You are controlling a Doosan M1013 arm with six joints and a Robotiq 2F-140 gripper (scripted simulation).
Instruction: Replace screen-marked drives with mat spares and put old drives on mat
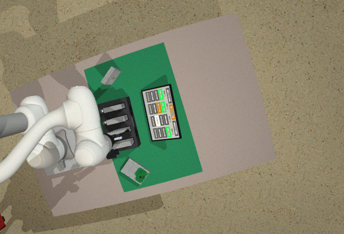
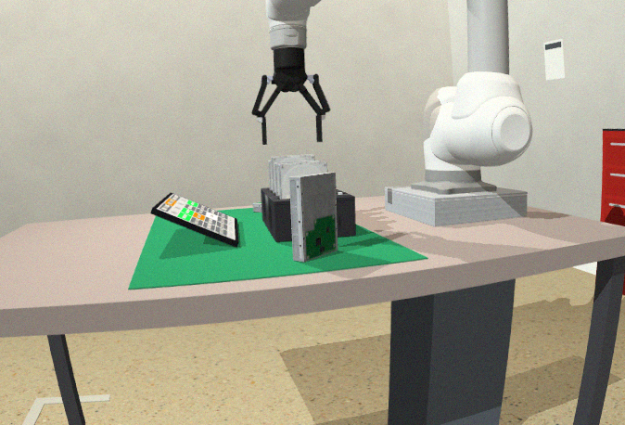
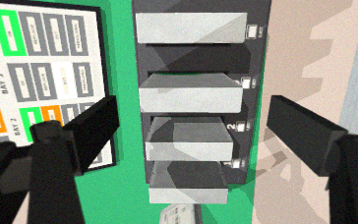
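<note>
The black dock stands on the green mat with a drive in each bay: bay 4, bay 3, bay 2, bay 1. The screen lights green OK for bays 1, 2, 4, orange REPLACE also for bay 2, white OUT for bay 3. My gripper is open and empty above the dock, fingers either side of bay 3's drive, clear of it. One loose drive stands on end beyond bay 4.
Another loose drive is on the mat beyond bay 1, mostly hidden by the dock in the exterior view. The upright loose drive is near the mat's front edge. The robot base stands on the table beside the mat.
</note>
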